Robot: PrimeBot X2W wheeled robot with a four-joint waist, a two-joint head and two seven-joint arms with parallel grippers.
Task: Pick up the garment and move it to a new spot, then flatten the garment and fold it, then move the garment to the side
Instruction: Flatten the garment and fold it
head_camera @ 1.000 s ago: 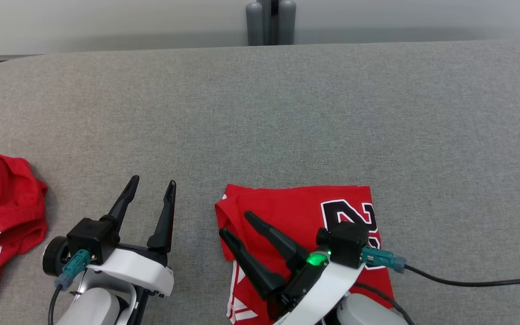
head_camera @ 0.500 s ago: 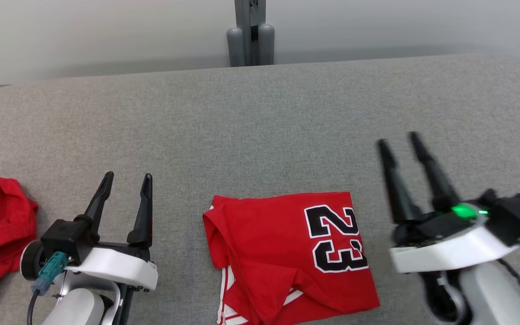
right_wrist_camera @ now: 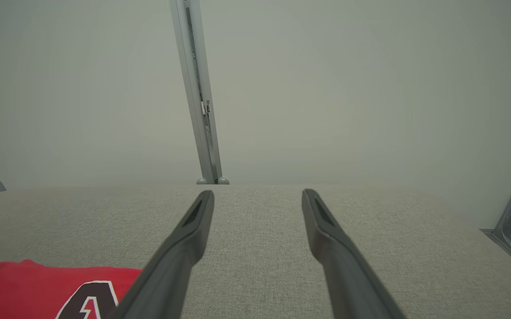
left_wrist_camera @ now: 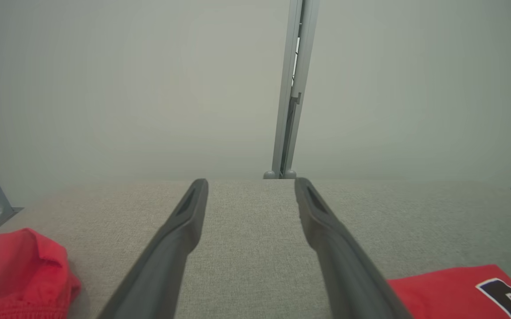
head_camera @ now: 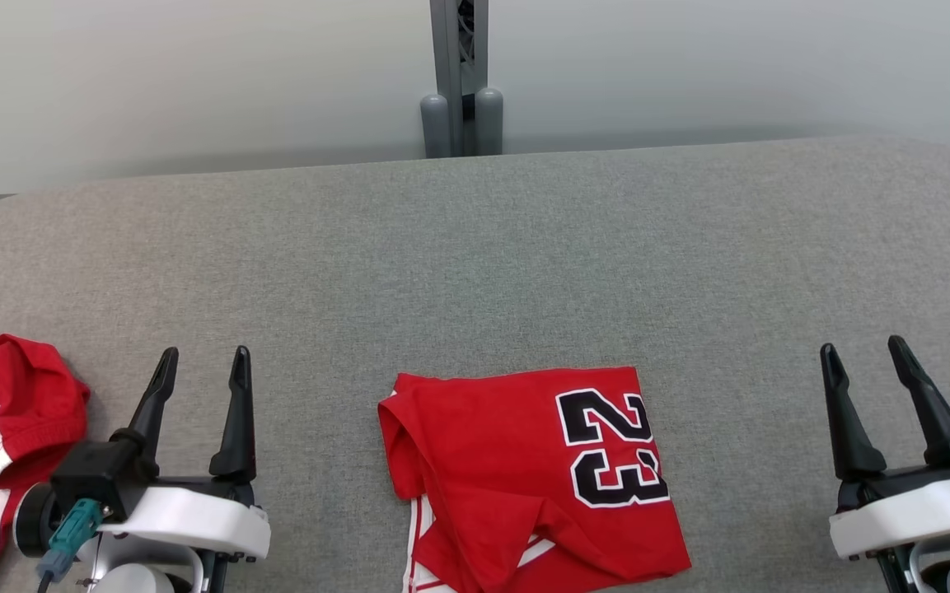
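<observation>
**Fold looks done; the move to the side is left**

Position. The jersey [head_camera: 532, 478] lies on the table [head_camera: 475, 247], near the front edge and about midway between the two arms. It is a compact, roughly square packet with the number 23 face up.

Fold quality. The far and right edges are straight. The left edge shows a rolled lip of cloth. At the near left corner some white-striped trim pokes out from under the top layer, and a diagonal crease crosses the near part. We judge it folded, but not neatly.

Grippers. The left gripper [head_camera: 204, 356] stands to the left of the jersey, its fingers spread and nothing between them. The right gripper [head_camera: 862, 346] stands well to the right, also spread and empty. Neither touches the cloth. Both wrist views look along the bare table, with a corner of the jersey at the frame's edge.

Other items. A second red-and-white garment [head_camera: 5, 412] lies crumpled at the far left, just beside the left arm. We take it to be a separate piece and not part of this fold. A grey post [head_camera: 458, 74] stands behind the table.

Progress, our judgement:
- Pick up and relocate: appears done.
- Flatten and fold: appears done, with the loose near corner noted.
- Move aside: not yet done, since the jersey sits at the centre with no grip on it.
</observation>
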